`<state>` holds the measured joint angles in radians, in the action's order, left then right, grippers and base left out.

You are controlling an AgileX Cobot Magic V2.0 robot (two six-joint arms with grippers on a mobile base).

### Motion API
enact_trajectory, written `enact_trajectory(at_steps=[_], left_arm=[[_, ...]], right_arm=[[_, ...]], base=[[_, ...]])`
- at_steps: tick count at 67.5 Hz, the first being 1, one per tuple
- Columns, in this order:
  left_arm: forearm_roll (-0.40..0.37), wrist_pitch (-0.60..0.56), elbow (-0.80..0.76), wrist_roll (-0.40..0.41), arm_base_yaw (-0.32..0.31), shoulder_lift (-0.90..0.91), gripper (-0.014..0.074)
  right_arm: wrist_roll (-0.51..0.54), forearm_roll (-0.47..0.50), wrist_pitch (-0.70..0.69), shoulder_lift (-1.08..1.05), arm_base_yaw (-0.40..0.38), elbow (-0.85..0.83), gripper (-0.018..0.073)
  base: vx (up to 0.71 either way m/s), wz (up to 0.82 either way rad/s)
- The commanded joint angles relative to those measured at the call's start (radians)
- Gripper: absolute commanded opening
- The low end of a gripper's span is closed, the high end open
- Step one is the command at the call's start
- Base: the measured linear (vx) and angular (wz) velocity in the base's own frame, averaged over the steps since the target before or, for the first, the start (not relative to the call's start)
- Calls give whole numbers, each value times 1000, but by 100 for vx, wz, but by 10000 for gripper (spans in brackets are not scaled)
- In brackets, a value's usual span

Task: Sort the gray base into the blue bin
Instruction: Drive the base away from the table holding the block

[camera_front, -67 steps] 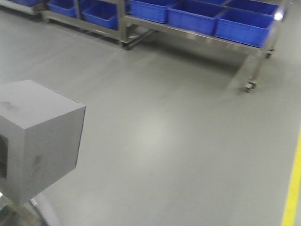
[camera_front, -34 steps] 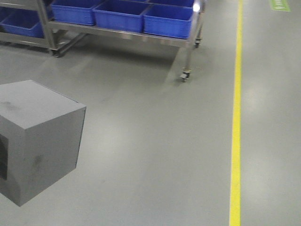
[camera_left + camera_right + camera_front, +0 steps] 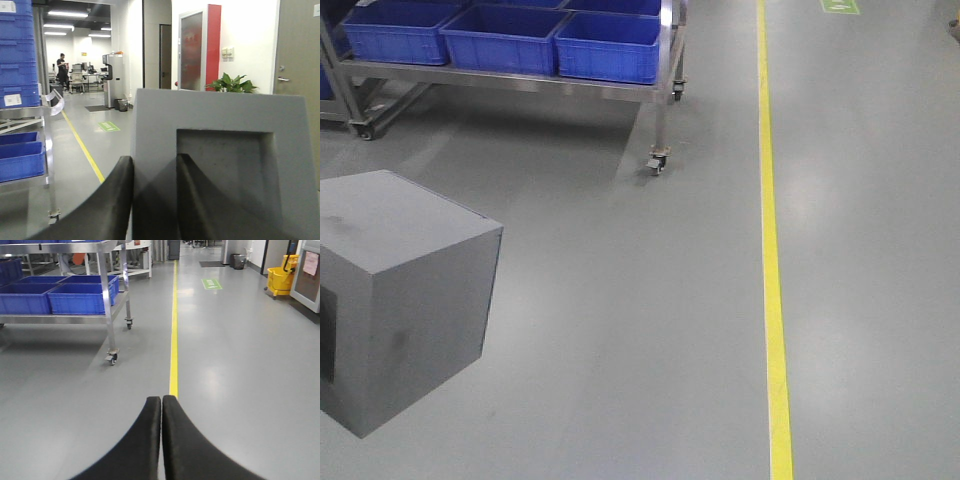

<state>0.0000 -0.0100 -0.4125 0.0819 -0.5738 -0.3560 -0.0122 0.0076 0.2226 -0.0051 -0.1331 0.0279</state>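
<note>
The gray base (image 3: 405,290), a matte gray cube, fills the lower left of the front view and is held above the floor. In the left wrist view its recessed face (image 3: 225,165) is close up. My left gripper (image 3: 155,162) is shut on the base's wall: one finger is outside, the other inside the recess. My right gripper (image 3: 161,399) is shut with nothing in it, over bare floor. Several alike blue bins (image 3: 610,62) stand on a steel cart at the upper left, far from the base. I cannot tell which is the task's blue bin.
The wheeled steel cart (image 3: 660,110) has a caster (image 3: 658,162) near the floor's yellow line (image 3: 770,260). A yellow mop bucket (image 3: 282,280) stands far right. Stacked blue bins (image 3: 17,55), a door and a plant (image 3: 231,83) lie ahead in the left wrist view.
In the front view the cart and bins have slid left and the yellow line has moved from the right edge toward the middle. The gray base keeps its place in the view.
</note>
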Motion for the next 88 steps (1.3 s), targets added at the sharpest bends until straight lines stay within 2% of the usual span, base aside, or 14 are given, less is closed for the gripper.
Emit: enact_trajectory(at_steps=[1, 27, 88], left_arm=[[-10, -111, -28, 12, -1, -6, 4], [-10, -111, -28, 12, -1, -6, 4], [-10, -111, -28, 12, -1, -6, 4]], right_arm=[[12, -8, -75, 18, -6, 2, -5], [12, -8, -75, 18, -6, 2, -5], [12, -8, -75, 18, -6, 2, -5]], base=[[16, -21], [23, -11], [37, -1]])
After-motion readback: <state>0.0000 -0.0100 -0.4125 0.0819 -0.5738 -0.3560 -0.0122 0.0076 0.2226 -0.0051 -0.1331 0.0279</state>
